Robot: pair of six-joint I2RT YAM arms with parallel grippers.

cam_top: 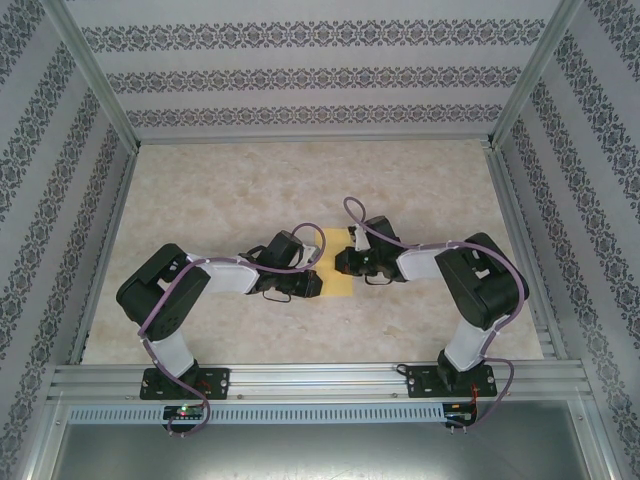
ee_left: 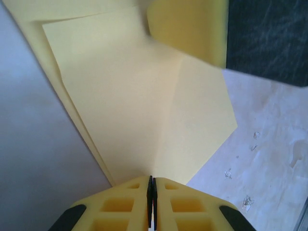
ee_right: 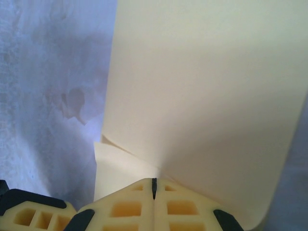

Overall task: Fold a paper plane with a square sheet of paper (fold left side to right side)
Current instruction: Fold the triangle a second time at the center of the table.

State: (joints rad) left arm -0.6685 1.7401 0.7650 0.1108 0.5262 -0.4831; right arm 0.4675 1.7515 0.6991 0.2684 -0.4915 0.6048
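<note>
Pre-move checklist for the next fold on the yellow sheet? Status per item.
1. Left gripper shut on the square sheet of paper: ok, the sheet's near tip runs in between the closed fingers.
2. Right gripper shut on the raised flap: ok, the flap runs down to its closed fingertips and looks pinched.
3. Layer edges flush: not ok, in the left wrist view a lower layer peeks out along one edge.
4. Crease sharp: cannot tell, only a soft line shows across the top layer.
5. Gap between the two grippers: cannot tell, in the top view they sit close together over the sheet.
</note>
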